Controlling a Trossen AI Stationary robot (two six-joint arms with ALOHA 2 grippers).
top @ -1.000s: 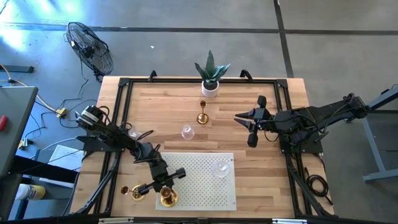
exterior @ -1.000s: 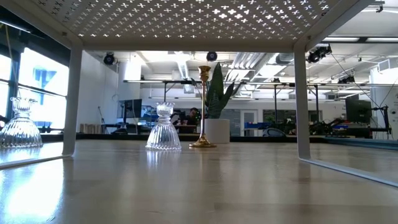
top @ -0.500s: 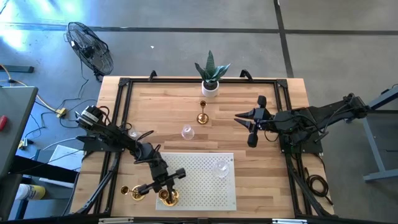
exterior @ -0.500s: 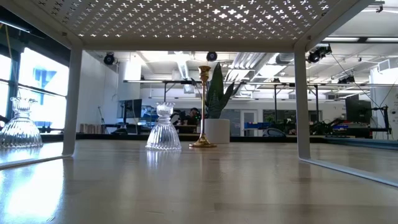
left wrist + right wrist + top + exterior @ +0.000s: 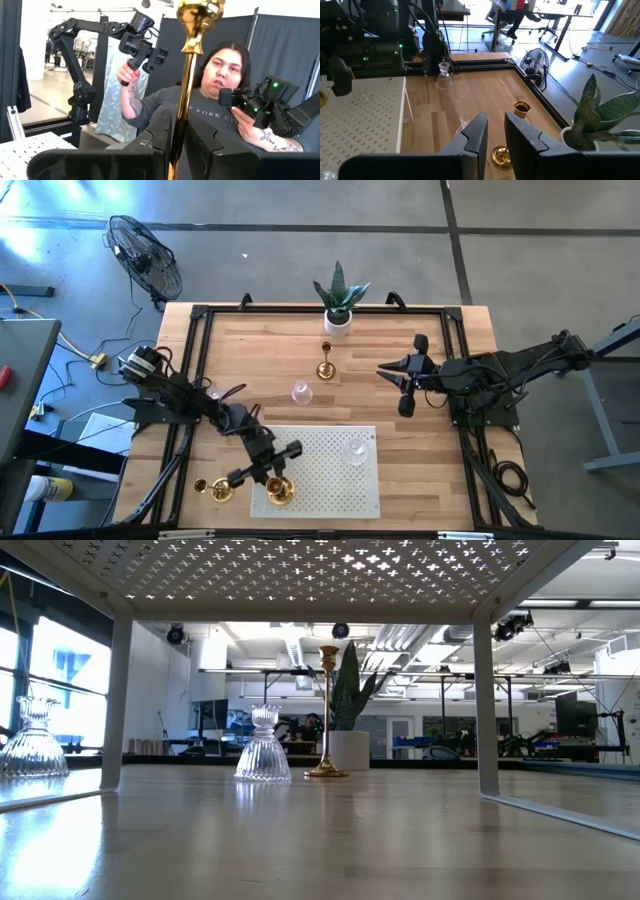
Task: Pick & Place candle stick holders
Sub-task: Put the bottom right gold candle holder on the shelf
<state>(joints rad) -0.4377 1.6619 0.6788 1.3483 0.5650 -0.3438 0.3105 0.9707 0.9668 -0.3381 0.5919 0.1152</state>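
Six Holders Spread Over Surface And Mat

Six candle stick holders show in the high view. One gold holder [image 5: 278, 493] stands at the lower left corner of the white perforated mat [image 5: 330, 480], its thin stem clenched between the fingers of the left end effector [image 5: 268, 474]; the left wrist view shows that stem rising between the two dark fingers [image 5: 159, 131]. A second gold holder [image 5: 219, 490] stands on the wooden surface [image 5: 260, 350] just left of the mat. A third gold holder [image 5: 326, 366] stands near the top centre, below the white pot [image 5: 338, 323], which holds a green plant. One glass holder [image 5: 354, 448] sits at the mat's upper right, another [image 5: 301, 392] on bare wood above the mat, a third [image 5: 213, 392] at centre left by the left arm.

The right end effector [image 5: 403, 388] hangs over the right of the surface, its fingers nearly together, grasping nothing.

In the left wrist view a person's shirt [image 5: 215, 117] reads "NEW YORK CI", the rest hidden.
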